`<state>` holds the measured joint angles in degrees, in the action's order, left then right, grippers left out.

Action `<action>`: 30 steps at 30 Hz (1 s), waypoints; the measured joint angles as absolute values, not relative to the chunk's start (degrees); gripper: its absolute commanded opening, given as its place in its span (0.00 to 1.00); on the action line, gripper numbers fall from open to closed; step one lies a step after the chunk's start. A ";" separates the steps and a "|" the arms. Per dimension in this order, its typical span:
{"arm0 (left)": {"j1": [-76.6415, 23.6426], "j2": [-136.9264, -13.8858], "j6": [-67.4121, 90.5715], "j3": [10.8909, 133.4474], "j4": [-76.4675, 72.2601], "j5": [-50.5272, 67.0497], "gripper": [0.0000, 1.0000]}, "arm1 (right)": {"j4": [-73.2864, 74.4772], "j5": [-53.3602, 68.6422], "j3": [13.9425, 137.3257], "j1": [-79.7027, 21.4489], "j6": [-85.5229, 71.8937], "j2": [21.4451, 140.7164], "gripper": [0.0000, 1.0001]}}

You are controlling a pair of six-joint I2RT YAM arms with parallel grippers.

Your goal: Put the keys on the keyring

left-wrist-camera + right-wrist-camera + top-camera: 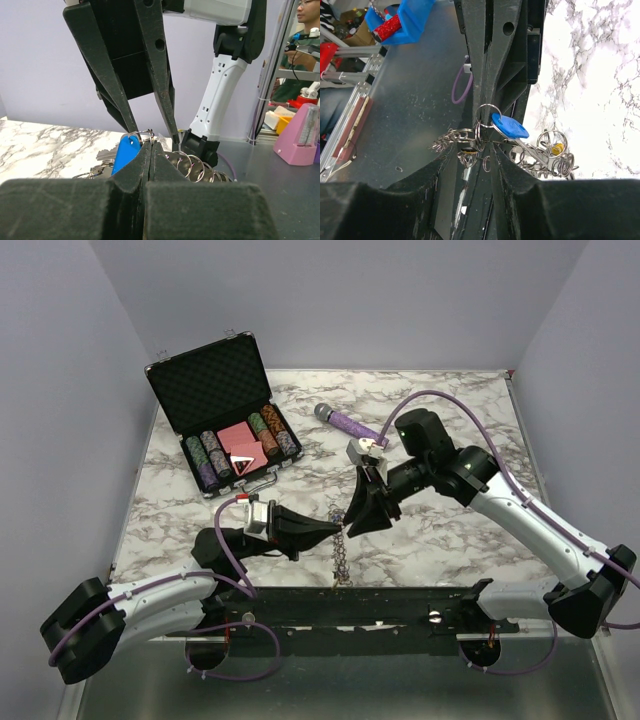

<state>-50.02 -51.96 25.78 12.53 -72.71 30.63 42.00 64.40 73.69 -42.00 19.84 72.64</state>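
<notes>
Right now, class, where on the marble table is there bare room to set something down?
Free: the marble between the poker case and the left arm; also between the right arm and the front rail. Crowded: the centre, where the left tool and right tool meet over the keyring.

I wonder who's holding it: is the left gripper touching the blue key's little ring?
Touching. In the right wrist view the left gripper pinches the ring holding the blue key.

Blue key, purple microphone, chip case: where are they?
blue key [125, 152]: left wrist view, plastic head.
purple microphone [352, 424]: top view, handle.
chip case [212, 375]: top view, open lid.
</notes>
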 measured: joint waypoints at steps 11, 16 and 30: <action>-50.65 -50.15 23.77 12.53 -68.31 27.66 0.00 | 41.06 63.11 73.71 -42.28 18.00 73.60 0.34; -50.76 -49.41 23.29 12.53 -67.09 26.96 0.00 | 40.42 62.54 73.76 -42.30 16.80 73.80 0.33; -50.74 -49.15 22.87 12.53 -66.22 26.37 0.00 | 40.14 61.69 74.28 -42.26 14.92 74.65 0.32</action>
<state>-50.74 -49.15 22.87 12.53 -66.22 26.37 40.14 61.69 74.28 -42.26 14.92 74.65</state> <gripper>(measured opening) 0.006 0.317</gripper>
